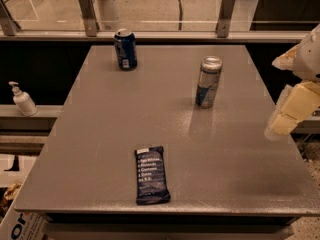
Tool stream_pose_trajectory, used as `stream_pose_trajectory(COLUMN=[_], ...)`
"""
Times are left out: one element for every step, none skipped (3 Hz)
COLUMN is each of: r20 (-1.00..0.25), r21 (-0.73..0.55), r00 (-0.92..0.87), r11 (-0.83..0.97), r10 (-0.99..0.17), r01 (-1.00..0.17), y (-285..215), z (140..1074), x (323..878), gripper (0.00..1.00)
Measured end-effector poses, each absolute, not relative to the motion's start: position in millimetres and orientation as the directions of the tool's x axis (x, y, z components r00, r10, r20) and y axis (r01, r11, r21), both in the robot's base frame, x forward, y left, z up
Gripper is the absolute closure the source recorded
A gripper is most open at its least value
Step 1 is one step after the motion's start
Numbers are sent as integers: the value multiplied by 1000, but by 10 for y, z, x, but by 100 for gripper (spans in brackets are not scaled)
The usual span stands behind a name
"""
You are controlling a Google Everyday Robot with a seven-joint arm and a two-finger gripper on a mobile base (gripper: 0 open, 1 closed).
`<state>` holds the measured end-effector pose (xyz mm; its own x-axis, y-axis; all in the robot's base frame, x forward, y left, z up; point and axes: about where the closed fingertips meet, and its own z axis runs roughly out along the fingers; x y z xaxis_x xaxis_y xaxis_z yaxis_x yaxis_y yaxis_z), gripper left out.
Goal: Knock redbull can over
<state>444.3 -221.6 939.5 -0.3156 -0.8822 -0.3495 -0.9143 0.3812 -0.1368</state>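
Note:
The redbull can point(208, 82) is a tall slim silver can with blue panels and a shiny top. It stands upright on the grey table point(100, 134), right of the middle. My gripper point(292, 106) is at the right edge of the view, beyond the table's right side and apart from the can. Its pale cream fingers point(295, 109) point down and to the left.
A shorter dark blue can point(125, 49) stands upright near the table's far left. A dark snack bar point(151, 174) lies flat near the front edge. A pump bottle point(22, 99) stands on a ledge to the left. A glass railing with metal posts point(87, 9) runs behind the table.

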Motion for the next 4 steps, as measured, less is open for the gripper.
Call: stream_pose_trajectory(r20=[-430, -524, -613, -694], r21=[-78, -33, -5, 6], r00=[-370, -403, -411, -397], r11=[443, 491, 524, 546], r10=[-823, -750, -674, -601], r01=[-893, -870, -852, -838], y=[-2274, -2318, -2318, -2302], z=[9241, 9142, 9084, 9083], x=[4565, 4696, 4818, 4958], gripper=[0, 0, 0, 0])
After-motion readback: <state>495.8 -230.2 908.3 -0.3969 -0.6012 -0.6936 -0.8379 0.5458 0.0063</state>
